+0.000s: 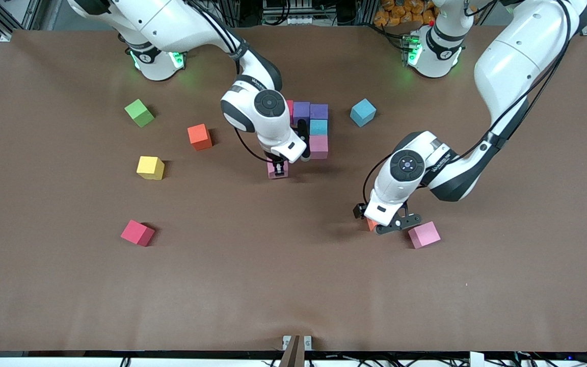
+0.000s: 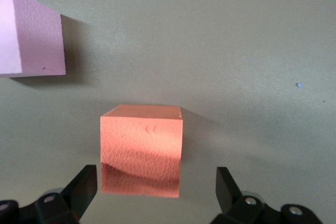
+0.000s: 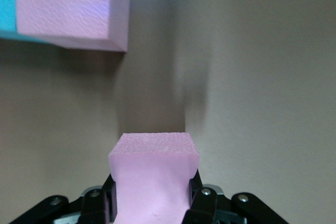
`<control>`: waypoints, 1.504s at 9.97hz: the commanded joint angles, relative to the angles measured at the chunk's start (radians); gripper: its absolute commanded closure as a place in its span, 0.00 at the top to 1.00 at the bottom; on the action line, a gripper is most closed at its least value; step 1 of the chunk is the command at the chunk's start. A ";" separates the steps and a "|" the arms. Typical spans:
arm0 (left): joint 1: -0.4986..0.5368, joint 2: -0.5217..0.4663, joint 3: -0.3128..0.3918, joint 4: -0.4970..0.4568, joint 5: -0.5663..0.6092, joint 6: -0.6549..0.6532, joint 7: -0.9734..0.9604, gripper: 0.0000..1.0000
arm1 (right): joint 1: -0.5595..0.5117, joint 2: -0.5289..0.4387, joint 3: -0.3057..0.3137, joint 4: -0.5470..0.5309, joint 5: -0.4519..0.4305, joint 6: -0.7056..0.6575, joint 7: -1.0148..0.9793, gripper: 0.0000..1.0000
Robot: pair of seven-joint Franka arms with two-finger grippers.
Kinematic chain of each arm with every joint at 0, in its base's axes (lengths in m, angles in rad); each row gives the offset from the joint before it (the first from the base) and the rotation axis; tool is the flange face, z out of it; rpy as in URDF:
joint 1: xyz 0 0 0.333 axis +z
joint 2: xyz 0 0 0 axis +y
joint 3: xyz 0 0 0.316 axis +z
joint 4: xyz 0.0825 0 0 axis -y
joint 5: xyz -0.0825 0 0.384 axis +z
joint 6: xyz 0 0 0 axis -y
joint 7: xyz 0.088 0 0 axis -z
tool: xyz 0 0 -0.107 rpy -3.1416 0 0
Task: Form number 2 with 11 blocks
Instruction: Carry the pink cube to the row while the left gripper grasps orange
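Note:
My right gripper is shut on a pink block, low over the table beside the cluster; the block also shows in the right wrist view. The cluster holds a red block, two purple blocks, a light blue block and a pink block. My left gripper is open above an orange block, not touching it. Another pink block lies beside it.
Loose blocks lie on the brown table: blue beside the cluster, and orange, yellow, red and a green cube toward the right arm's end.

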 commanded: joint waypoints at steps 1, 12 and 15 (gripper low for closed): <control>-0.014 0.008 0.024 0.021 -0.002 0.000 0.034 1.00 | -0.012 -0.039 0.028 -0.049 -0.014 0.011 0.080 0.26; 0.007 0.008 0.038 0.046 -0.067 0.013 0.004 0.22 | 0.022 -0.018 0.091 -0.043 -0.020 0.025 0.239 0.25; 0.009 -0.029 0.033 0.047 -0.093 -0.048 -0.010 0.22 | 0.040 -0.009 0.086 -0.041 -0.019 0.057 0.246 0.25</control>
